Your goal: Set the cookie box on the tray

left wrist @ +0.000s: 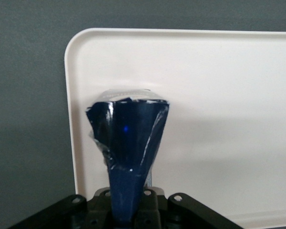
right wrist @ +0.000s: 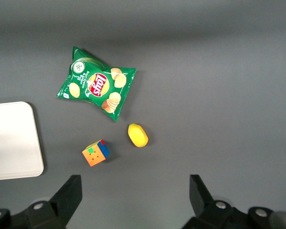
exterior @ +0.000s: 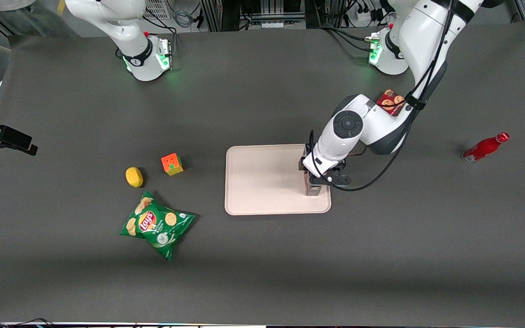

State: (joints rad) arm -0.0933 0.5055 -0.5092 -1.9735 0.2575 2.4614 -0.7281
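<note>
- Snacks and toys come first as I scan the front view: one yellow lemon (exterior: 134, 176), one colour cube (exterior: 172, 164) and one green chip bag (exterior: 156, 225), all toward the parked arm's end.
- One tray (exterior: 262, 182) lies mid-table.
- My gripper (exterior: 313, 178) hangs over the tray's edge, clamped on one cookie box (left wrist: 128, 143), held upright.
- Risk, I judge: released upright near the rim, the narrow box could topple off.
- One red box (exterior: 390, 102); one red bottle (exterior: 486, 147).
</note>
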